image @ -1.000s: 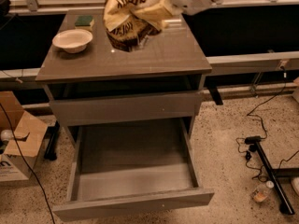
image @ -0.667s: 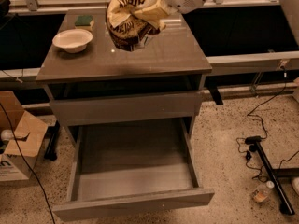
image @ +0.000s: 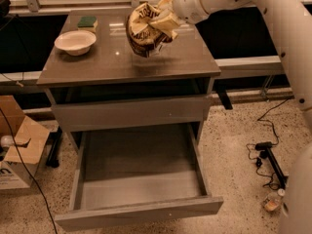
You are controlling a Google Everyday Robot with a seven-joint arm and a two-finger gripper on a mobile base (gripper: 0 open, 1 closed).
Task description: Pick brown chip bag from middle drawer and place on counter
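The brown chip bag [image: 146, 30] is crumpled and held in the air just above the counter [image: 122, 62], toward its back right part. My gripper [image: 165, 21] comes in from the upper right on the white arm and is shut on the bag's right side. The middle drawer [image: 139, 179] is pulled wide open below, and its grey tray holds nothing. The bag hides most of the fingers.
A white bowl [image: 75, 41] and a green sponge [image: 87, 22] sit on the counter's back left. A cardboard box [image: 17, 150] stands on the floor at left. Cables and a black stand [image: 268, 155] lie on the floor at right.
The gripper has moved the bag a little, keeping it above the counter's back right; the bag has turned slightly. The drawer has stayed open.
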